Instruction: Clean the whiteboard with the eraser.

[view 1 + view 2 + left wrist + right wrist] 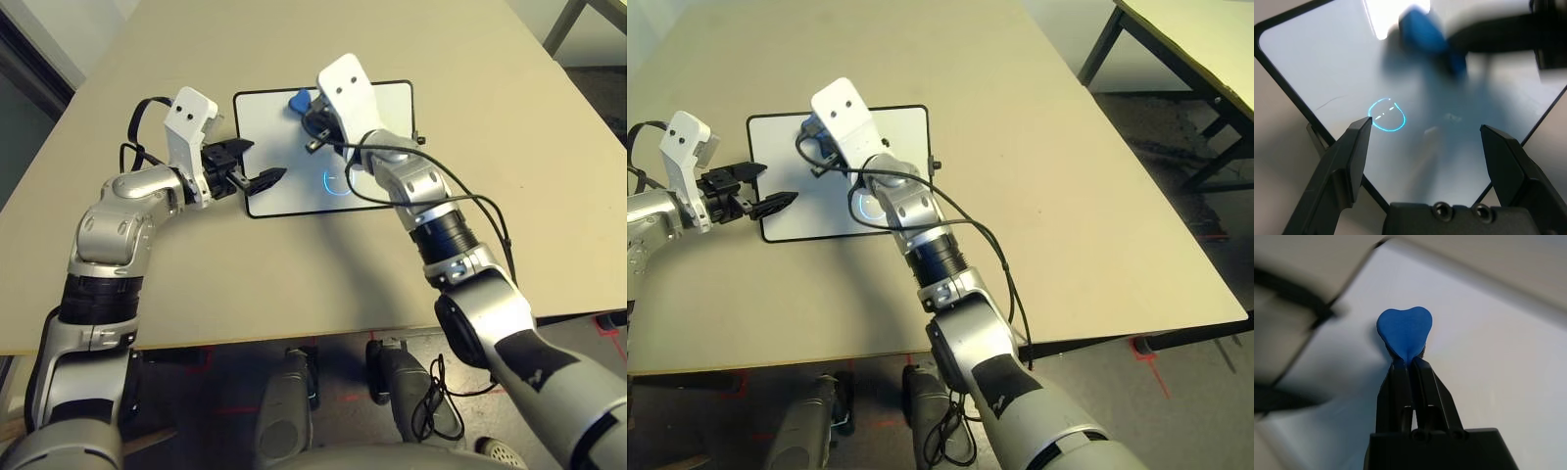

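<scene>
Right gripper (1409,363): pinched closed on blue eraser (1404,330) | left gripper (1426,128): spread wide, nothing grasped

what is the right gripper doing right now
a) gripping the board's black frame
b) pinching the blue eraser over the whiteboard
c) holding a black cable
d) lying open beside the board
b: the right gripper has its fingers closed on the blue eraser, with the white surface of the whiteboard behind it.
</scene>
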### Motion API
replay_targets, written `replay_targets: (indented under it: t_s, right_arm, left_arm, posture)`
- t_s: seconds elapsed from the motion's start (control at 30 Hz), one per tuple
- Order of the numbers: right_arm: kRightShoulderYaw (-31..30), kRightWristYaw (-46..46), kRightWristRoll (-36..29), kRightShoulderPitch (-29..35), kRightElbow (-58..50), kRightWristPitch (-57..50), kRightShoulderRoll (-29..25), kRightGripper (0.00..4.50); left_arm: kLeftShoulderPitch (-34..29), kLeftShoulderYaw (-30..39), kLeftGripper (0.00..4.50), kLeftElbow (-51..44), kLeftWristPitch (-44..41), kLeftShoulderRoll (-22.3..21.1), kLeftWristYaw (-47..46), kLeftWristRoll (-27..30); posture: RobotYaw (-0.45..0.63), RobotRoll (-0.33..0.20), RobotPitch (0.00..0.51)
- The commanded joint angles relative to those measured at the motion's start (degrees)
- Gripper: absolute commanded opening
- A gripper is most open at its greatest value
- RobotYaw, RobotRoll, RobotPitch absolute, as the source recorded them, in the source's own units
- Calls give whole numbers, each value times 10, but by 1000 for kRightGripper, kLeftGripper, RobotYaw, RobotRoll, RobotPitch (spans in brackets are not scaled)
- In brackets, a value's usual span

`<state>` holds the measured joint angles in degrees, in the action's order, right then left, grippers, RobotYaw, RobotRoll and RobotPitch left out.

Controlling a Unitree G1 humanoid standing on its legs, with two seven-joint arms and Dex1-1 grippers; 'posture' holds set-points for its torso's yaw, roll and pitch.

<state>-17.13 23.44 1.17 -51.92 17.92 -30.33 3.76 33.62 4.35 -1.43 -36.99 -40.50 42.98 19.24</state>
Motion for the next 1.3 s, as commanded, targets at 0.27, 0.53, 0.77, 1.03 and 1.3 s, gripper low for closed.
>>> replay_targets:
  t_s: [0.27, 0.53, 0.77, 1.03, 1.3]
  right_arm:
    - [8, -19, 9, -7, 28, -19, -11, 2]
    - [99, -75, -13, -107, 140, 98, -16, 2]
    - [76, -46, -10, -86, 134, 85, 4, 2]
    - [0, 14, -4, 2, 55, -11, 17, 2]
    - [51, -33, -8, -45, 103, 30, 1, 2]
  left_arm:
    - [-4, -3, 4500, -5, -3, -2, 3, 0]
    - [-4, -4, 4500, -6, -3, 0, 1, 1]
    - [-7, -4, 4500, -8, -4, 0, 1, 1]
    - [-6, -2, 4500, -7, -3, -2, 1, 1]
    - [-6, -3, 4500, -7, -4, 0, -1, 0]
  posture:
    - [45, 0, 222]
    - [44, 0, 220]
    - [44, 0, 220]
    - [47, 0, 219]
    - [45, 0, 220]
